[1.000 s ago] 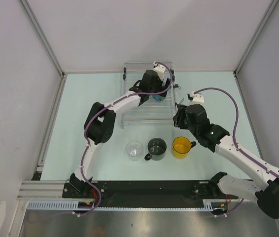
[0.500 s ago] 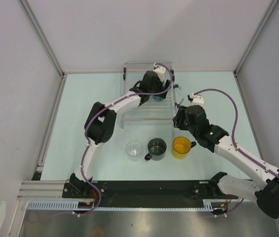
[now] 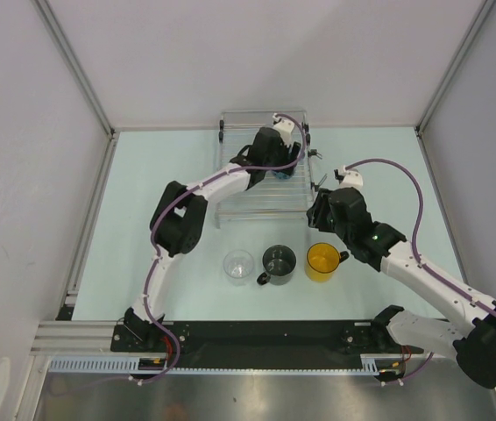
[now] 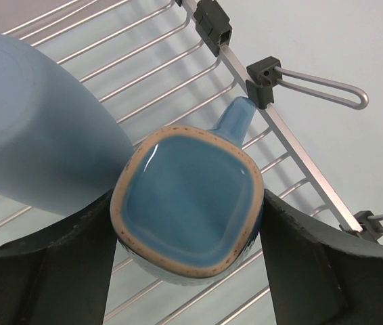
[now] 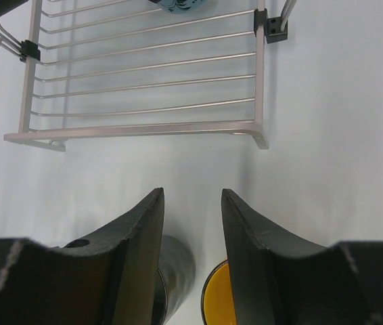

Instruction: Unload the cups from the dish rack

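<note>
Left gripper (image 4: pixel 188 210) fingers sit against both sides of the blue handled mug (image 4: pixel 185 183), on the dish rack (image 4: pixel 293 156) near its rail. Pale blue cup (image 4: pixel 36 128) just beside it. Left arm stretched over the rack. Right gripper (image 5: pixel 191 203) part-open, empty, above the dark grey mug (image 5: pixel 174 271) and yellow mug (image 5: pixel 215 294).

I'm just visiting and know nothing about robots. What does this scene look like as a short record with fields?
In the rack: blue mug, with a pale blue cup beside it
On the table: glass, dark mug and yellow mug, in a row in front of the rack
Left pincer: fingers against both sides of the blue mug
Right pincer: open and empty, over the table just in front of the rack
</note>
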